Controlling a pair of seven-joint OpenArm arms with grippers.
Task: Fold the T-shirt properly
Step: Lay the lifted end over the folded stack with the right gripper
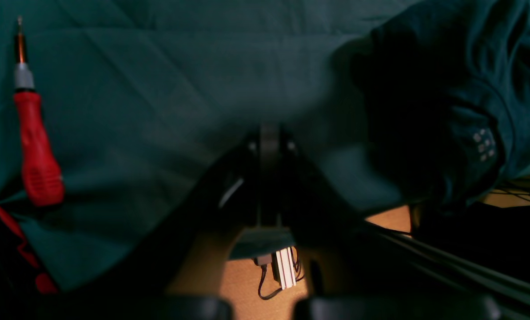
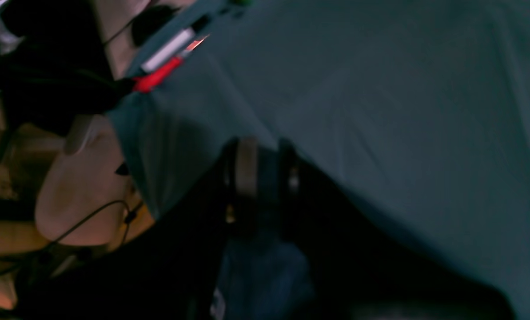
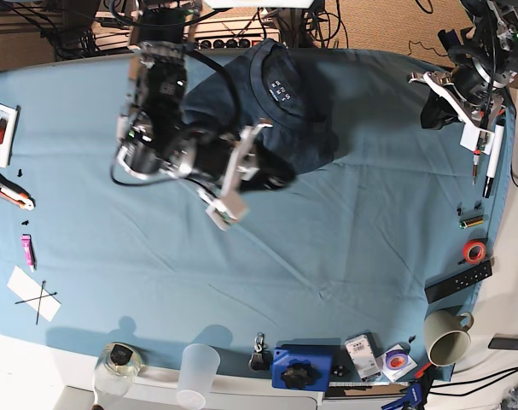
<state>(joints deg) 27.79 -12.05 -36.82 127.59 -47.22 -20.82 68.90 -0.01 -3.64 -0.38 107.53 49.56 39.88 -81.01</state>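
A: Two arms in the base view. T-shirt (image 3: pixel 284 120) lies bunched near the far edge of the table cloth (image 3: pixel 344 239), collar and white neck print facing up.

B: Right gripper (image 3: pixel 241 171)?

A: Hangs over the near-left edge of the T-shirt, tilted. Dark fabric shows right by the fingers in the base view. In its own wrist view the jaws stand narrow with a slim gap; the picture is blurred and I cannot tell if cloth is pinched between them.

B: Left gripper (image 3: pixel 451 94)?

A: Off at the far right corner of the table, well apart from the T-shirt. Jaws pressed together, nothing between them. Its wrist camera looks across the table cloth at the T-shirt (image 1: pixel 460 111), neck print visible.

B: Other stuff?

A: Red-handled screwdriver (image 1: pixel 36 146) on the table cloth near the left gripper. Mug (image 3: pixel 446 337) at the near right corner, red tape roll (image 3: pixel 474 250) just beyond it. Clear plastic cup (image 3: pixel 199 371) and glass jar (image 3: pixel 116 363) at the near edge. Blue block with a black knob (image 3: pixel 299 369) also at the near edge. White paper with a cross (image 3: pixel 32 295) at the near left. Orange-handled tool (image 3: pixel 7 188) on the left side.
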